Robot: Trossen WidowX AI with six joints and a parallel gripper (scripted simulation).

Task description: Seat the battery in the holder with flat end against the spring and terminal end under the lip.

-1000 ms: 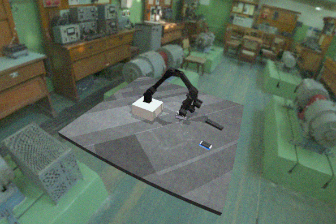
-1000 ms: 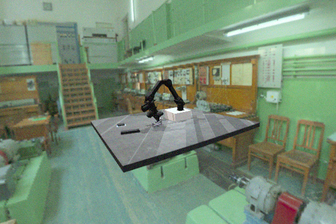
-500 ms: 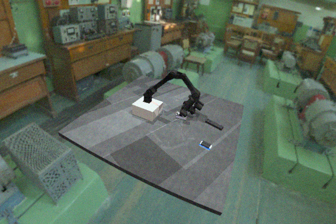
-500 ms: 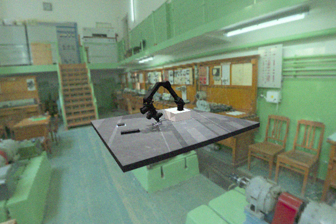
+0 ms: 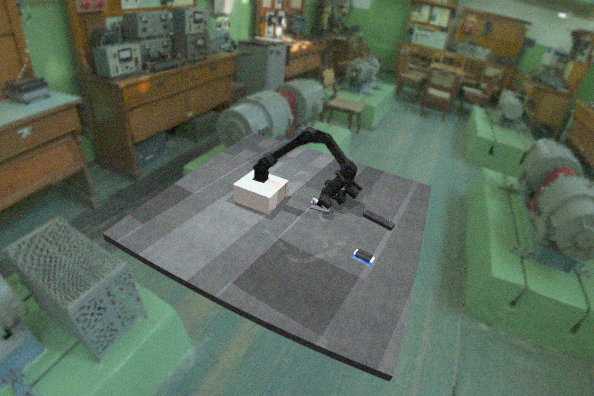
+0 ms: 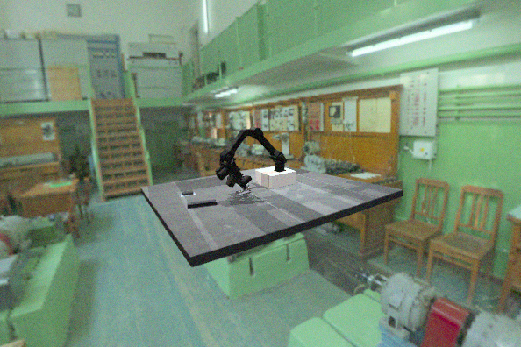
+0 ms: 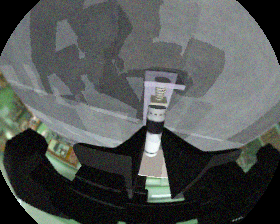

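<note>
The pale lilac holder (image 5: 320, 208) (image 7: 148, 95) lies on the table beneath the gripper. Its coiled spring (image 7: 161, 92) shows at the far end in the wrist view. My gripper (image 7: 153, 129) is shut on the battery (image 7: 153, 142), which is white with a black band. The battery's far end is close to the spring in that view; contact cannot be told. Its near end points back between the fingers. The battery looks tilted, not lying flat. The holder's lip cannot be made out. In the top and exterior views the gripper is low over the holder and small.
A long black bar (image 5: 378, 220) (image 6: 202, 203) lies on the table beyond the holder. A small blue-and-white item with a dark top (image 5: 363, 256) (image 6: 188, 193) lies farther out. The white box (image 5: 251, 195) (image 6: 283, 178) under the arm's base stands near the holder.
</note>
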